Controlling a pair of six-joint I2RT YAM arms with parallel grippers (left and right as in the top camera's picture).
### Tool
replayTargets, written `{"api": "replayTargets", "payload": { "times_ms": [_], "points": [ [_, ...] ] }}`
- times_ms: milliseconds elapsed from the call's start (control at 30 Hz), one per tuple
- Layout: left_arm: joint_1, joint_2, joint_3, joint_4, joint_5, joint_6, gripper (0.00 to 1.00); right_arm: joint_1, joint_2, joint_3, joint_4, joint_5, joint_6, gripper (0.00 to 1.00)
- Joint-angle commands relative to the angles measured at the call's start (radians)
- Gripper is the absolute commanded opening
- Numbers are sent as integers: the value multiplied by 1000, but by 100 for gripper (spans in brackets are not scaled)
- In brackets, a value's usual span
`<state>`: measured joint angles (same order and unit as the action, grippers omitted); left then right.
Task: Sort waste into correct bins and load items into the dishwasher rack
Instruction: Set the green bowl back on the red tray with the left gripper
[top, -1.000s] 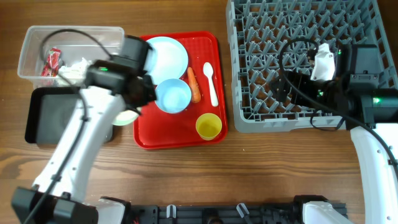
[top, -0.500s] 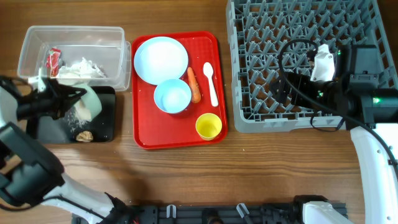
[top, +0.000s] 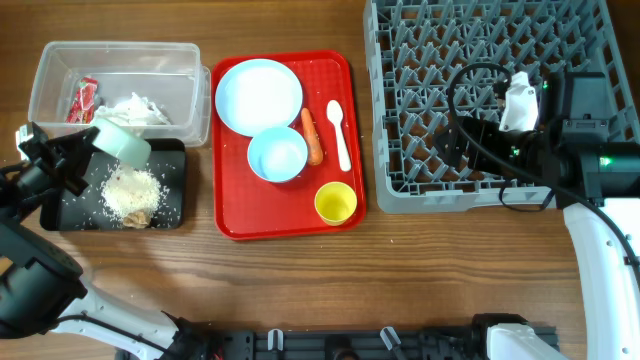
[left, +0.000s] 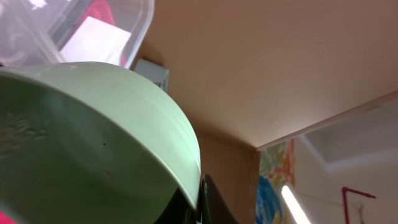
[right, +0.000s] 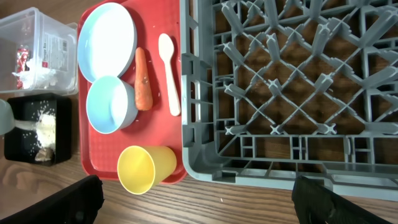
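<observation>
- Fingers of the left gripper (top: 85, 152) are clamped on the rim of the pale green bowl (top: 122, 143), at the far left of the table. The left wrist view shows a dark finger pressed against the bowl's edge.
- That bowl is tipped on its side above the far end of the black tray (top: 170, 200), close to where the tray meets the clear tub (top: 165, 75).
- White rice-like grains (top: 128, 190) lie in a loose heap in the black tray, below the bowl. The small brown food bit (top: 138, 218) sits at the heap's near edge.
- The clear tub stands just beyond the black tray. It holds the red-and-white wrapper (top: 83, 98) at its left side and the crumpled white tissue (top: 135, 108) near its middle.
- The red tray (top: 240, 205) lies to the right of both bins.
- On it, the light blue plate (top: 258, 95) is at the far left, and the light blue bowl (top: 277, 155) is just nearer than the plate.
- The orange carrot (top: 313, 137) lies right of that bowl, and the white spoon (top: 340, 135) lies right of the carrot.
- The yellow cup (top: 335, 203) stands mouth up at the tray's near right corner.
- The dishwasher rack (top: 520, 40) fills the far right of the table.
- The right gripper (top: 450, 138) hangs over the rack's near left part, its fingers spread wide apart.
</observation>
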<state>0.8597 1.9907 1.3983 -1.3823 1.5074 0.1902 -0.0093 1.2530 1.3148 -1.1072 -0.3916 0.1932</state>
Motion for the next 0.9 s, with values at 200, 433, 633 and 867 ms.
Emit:
{"api": "replayTargets", "payload": {
  "times_ms": [200,433,633,867],
  "points": [
    [3,5,12,-72,61,45,4,-2,8,18,-5,11,-10,100],
    [-23,-283,12,-304,-40,326,4,-1,8,18,-4,11,-10,100],
    [-305,-594,12,-182,-447,58,4,-1,8,18,14,11,-10,99],
    [-1033,-588,11,122,-1351,-612,4,-1,8,18,-3,11,-11,100]
  ]
}}
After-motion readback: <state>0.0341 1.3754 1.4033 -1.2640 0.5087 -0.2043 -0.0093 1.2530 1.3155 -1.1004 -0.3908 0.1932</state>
